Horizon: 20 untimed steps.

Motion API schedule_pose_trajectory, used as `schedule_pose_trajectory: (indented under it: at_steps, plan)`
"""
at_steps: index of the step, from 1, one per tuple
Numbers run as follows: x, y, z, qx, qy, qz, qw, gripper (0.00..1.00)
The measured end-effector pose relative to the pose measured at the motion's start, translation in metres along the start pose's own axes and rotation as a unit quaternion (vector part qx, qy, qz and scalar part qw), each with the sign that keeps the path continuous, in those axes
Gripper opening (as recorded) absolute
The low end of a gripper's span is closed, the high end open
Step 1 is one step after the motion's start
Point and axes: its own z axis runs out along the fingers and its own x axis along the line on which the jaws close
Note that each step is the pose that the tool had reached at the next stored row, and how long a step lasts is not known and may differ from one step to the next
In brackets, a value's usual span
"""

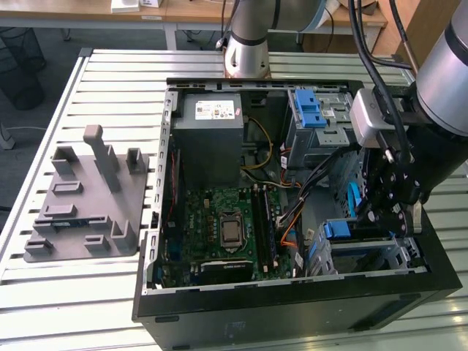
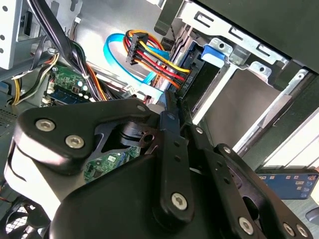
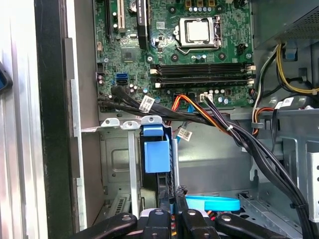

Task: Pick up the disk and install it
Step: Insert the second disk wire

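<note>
The disk (image 1: 356, 244) stands on edge in the lower drive bay at the exterior view's right, inside the open computer case (image 1: 292, 307). Its blue plastic end (image 3: 156, 151) and dark body (image 2: 192, 78) appear in both wrist views, seated between the bay's metal walls. My gripper (image 1: 373, 214) hangs just above the bay. Its black fingers are drawn together, and the fingertips (image 2: 170, 99) rest at the disk's near edge. In the first wrist view the gripper (image 3: 172, 213) sits directly behind the disk, and the disk's edge is clamped between the fingers.
A grey power-supply box (image 1: 212, 128) and the green motherboard (image 1: 227, 227) fill the case's middle. An upper drive cage with a blue latch (image 1: 314, 110) stands behind the arm. Cable bundles (image 3: 227, 127) cross beside the bay. A grey fixture plate (image 1: 88, 197) lies on the slatted table.
</note>
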Motion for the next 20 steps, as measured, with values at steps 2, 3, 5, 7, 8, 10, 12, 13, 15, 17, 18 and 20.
schedule_pose_trajectory:
  at_steps: [2,3,5,7,8,10,12,13,15,17,18,20]
  plan:
    - [0.0,-0.0001,0.0004,0.0,0.0,0.0,1.0,0.16]
    - [0.0001,-0.0002,0.0007,0.0,0.0,0.0,1.0,0.16]
    - [0.0001,-0.0003,0.0012,0.0,0.0,0.0,1.0,0.16]
    - [0.0002,-0.0005,0.0019,0.0,0.0,0.0,1.0,0.16]
    - [0.0003,-0.0006,0.0023,0.0,0.0,0.0,1.0,0.16]
    - [0.0004,-0.0008,0.0031,0.0,0.0001,0.0,1.0,0.16]
    - [0.0005,-0.0009,0.0036,0.0,0.0002,0.0,1.0,0.16]
    - [0.0005,-0.0009,0.0038,0.0,0.0002,0.0,1.0,0.16]
    - [0.0006,-0.0009,0.0044,0.0,0.0002,0.0,1.0,0.16]
    - [0.0006,-0.0009,0.0046,0.0,0.0001,0.0,1.0,0.16]
    - [0.0005,-0.0009,0.0046,0.0,0.0001,0.0,1.0,0.16]
    - [0.0005,-0.0009,0.0046,0.0,0.0001,0.0,1.0,0.16]
